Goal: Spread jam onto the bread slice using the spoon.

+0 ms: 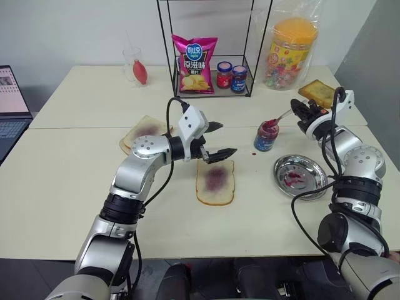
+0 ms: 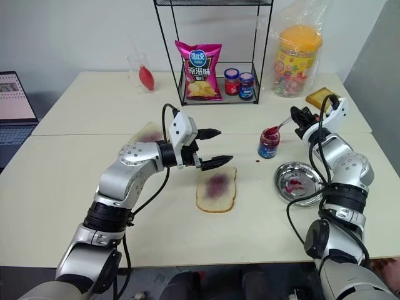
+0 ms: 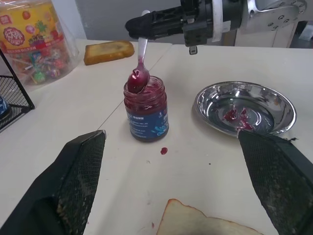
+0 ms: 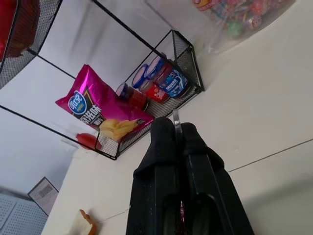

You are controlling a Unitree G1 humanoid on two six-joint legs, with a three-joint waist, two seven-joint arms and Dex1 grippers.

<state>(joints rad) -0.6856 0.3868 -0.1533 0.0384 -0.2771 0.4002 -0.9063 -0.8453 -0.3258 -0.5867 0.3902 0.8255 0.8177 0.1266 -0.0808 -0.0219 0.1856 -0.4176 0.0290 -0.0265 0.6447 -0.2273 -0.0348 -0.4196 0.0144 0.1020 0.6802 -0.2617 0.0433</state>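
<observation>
Spoon: you have the spoon [image 3: 141, 63] pinched by its handle in the right gripper [image 3: 142, 24], jaws clamped together on it. Its bowl sits at the mouth of the jar, loaded with a dark red blob.
Jam: the jam [image 3: 146, 95] fills the small blue-labelled jar [image 1: 267, 135], which stands upright on the table between the bread and the steel dish. One drop lies on the table just beside the jar's base.
Bread slice: the bread slice [image 1: 215, 181] lies flat near the table's front middle, apart from the jar, with a purple patch already at its centre and its edges still bare.
Left gripper: your left gripper [image 1: 215, 139] hovers high above the slice's far edge, jaws wide apart and holding nothing.
Step in hand: by my reading you are scooping, with the spoon at the jar's rim, either taking jam or just lifting out.
Next move: lift the bowl clear of the rim, keep it level so the blob stays on, and carry it across to the slice. Your open left gripper stands over the far edge, so come in low toward the centre patch or move that arm aside.
Around: the steel dish [image 1: 300, 176] beside the jar carries red smears; toast [image 1: 317, 92] lies behind your right arm.
</observation>
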